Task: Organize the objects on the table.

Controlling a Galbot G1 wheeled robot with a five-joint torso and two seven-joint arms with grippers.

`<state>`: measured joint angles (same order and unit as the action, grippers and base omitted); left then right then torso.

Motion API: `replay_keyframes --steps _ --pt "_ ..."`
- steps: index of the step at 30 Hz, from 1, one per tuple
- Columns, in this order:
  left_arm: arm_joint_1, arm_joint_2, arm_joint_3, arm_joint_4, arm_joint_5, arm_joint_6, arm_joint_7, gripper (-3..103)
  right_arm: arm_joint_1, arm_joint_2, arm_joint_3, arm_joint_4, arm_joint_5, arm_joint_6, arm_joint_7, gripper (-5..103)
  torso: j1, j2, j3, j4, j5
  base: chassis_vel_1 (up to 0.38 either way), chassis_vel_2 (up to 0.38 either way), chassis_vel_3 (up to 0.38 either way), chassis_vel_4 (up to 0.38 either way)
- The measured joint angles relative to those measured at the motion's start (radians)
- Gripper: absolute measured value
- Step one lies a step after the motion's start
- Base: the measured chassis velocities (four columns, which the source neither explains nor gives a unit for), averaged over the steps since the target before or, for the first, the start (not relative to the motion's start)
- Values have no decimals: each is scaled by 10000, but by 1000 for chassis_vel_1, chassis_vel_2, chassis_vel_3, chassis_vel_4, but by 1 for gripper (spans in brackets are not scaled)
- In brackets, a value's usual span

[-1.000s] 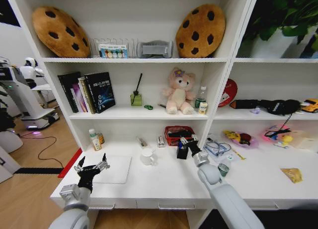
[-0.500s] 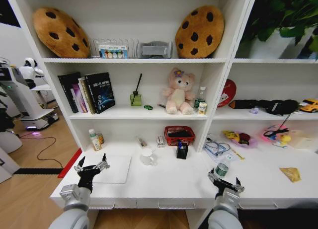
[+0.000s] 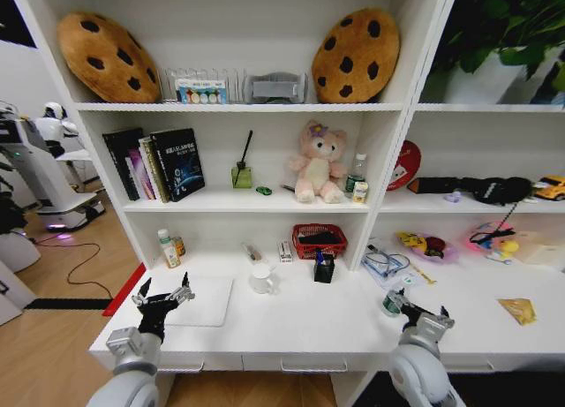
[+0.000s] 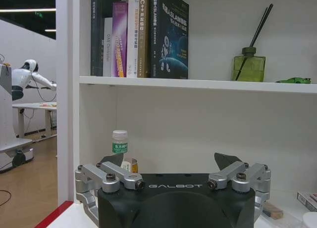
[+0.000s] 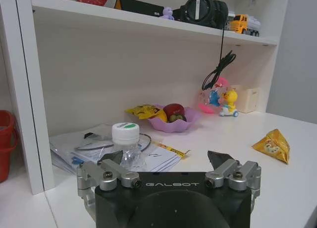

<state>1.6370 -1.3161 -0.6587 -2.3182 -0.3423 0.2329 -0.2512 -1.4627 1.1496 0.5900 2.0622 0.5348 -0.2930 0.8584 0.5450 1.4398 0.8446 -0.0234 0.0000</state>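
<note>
A thin silver laptop [image 3: 205, 301] lies shut at the left end of the white table [image 3: 300, 323]. My left gripper [image 3: 161, 297] hovers open over the laptop's left edge, its jaws [image 4: 168, 161] wide apart and empty. At the table's front, my right gripper [image 3: 417, 313] is open just right of the small green-banded bottle [image 3: 394, 301]. In the right wrist view the bottle [image 5: 125, 141] stands just beyond the left fingertip, untouched. A yellow packet [image 3: 518, 311] [image 5: 270, 145] lies far right. A small black holder [image 3: 324, 267] holds a blue pen. On the middle shelf lies a dark-green oval thing [image 3: 264, 191].
A white mug [image 3: 261, 278], a red basket [image 3: 319, 240] and small bottles [image 3: 168, 248] stand at the back of the table. Papers with a looped cable and a pink bowl [image 5: 173, 116] lie behind the green-banded bottle. Shelf uprights [image 3: 378, 186] divide the bays.
My right arm has drawn back from the black holder to the table's front edge, then shifted right and forward beside the green-banded bottle. The left arm has stayed still.
</note>
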Motion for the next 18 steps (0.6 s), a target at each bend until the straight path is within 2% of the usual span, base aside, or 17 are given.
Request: replay_keyframes --steps 2,4,7,18 --pt "0 0 0 0 0 0 0 100 174 -134 -29 -236 125 -51 -330 92 0 0 0 0 0 0 0 0 0" --pt "0 0 0 1 0 0 0 100 222 -161 -113 -293 223 -130 -476 91 0 0 0 0 0 0 0 0 0" --pt "0 0 0 0 0 0 0 100 268 -112 -297 -390 281 -159 -620 95 0 0 0 1 0 0 0 0 0" --pt "-1 0 0 0 0 0 0 100 481 105 -607 -968 326 -141 -1304 95 0 0 0 0 0 0 0 0 0"
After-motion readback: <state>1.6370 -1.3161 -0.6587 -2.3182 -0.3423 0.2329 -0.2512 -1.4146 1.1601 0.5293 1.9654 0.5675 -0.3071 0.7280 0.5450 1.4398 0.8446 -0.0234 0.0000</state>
